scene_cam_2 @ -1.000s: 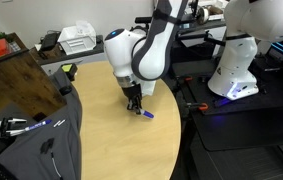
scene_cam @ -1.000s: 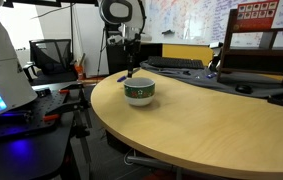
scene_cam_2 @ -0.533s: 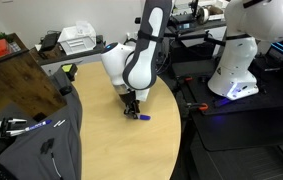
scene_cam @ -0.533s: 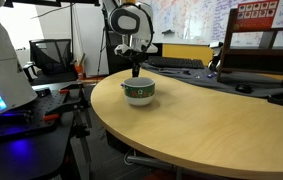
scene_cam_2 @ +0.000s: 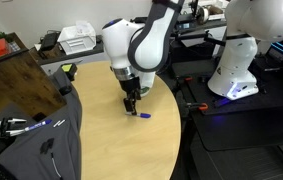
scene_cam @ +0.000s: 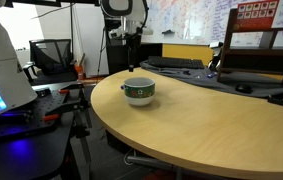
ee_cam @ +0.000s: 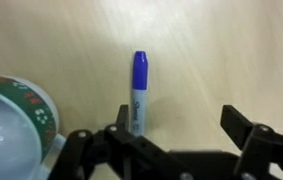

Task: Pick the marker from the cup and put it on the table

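ARM PULLS BACK, MARKER DOWN: The Robotiq gripper (scene_cam: pixel 131 62) lifts clear of the short white cup with a dark green band (scene_cam: pixel 138 91), hanging higher than 0.5 s ago, when it sat low by the rim. The slim marker with a blue cap and pale barrel (scene_cam_2: pixel 141 114) lies flat on the light tan wood-grain table (scene_cam_2: pixel 96 150), just released, so the put-down looks finished and only the retreat is left.

The wrist view shows the jaws, which stand wide apart with nothing between them. There the marker (ee_cam: pixel 138 88) rests on bare wood just right of the cup (ee_cam: pixel 11 122), apart from it.

In an exterior view the cup shows and the marker's blue cap is seen on the table (scene_cam: pixel 211 130) just left of it. In an exterior view the white robot arm (scene_cam_2: pixel 141 45) hides the cup.
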Available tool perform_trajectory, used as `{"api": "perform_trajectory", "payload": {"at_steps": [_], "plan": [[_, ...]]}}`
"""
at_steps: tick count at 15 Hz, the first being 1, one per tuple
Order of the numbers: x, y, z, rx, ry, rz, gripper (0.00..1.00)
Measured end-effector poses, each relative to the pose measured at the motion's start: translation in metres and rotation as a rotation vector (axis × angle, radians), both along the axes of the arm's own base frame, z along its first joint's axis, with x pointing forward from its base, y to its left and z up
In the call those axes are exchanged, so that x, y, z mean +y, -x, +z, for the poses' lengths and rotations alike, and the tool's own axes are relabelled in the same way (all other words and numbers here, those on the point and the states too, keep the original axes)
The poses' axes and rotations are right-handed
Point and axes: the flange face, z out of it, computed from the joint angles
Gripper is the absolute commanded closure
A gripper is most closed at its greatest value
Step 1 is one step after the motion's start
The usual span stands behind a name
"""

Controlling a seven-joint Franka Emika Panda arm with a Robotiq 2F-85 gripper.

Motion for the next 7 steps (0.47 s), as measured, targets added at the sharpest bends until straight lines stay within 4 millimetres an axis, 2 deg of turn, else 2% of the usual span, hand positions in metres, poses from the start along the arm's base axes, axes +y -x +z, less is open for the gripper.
{"api": "perform_trajectory", "payload": {"at_steps": [4, 7], "plan": [[-0.014, 0.040, 0.060, -0.007, 0.096, 0.027, 0.00], [-0.019, 0.063, 0.100, -0.027, 0.131, 0.073, 0.00]]}}
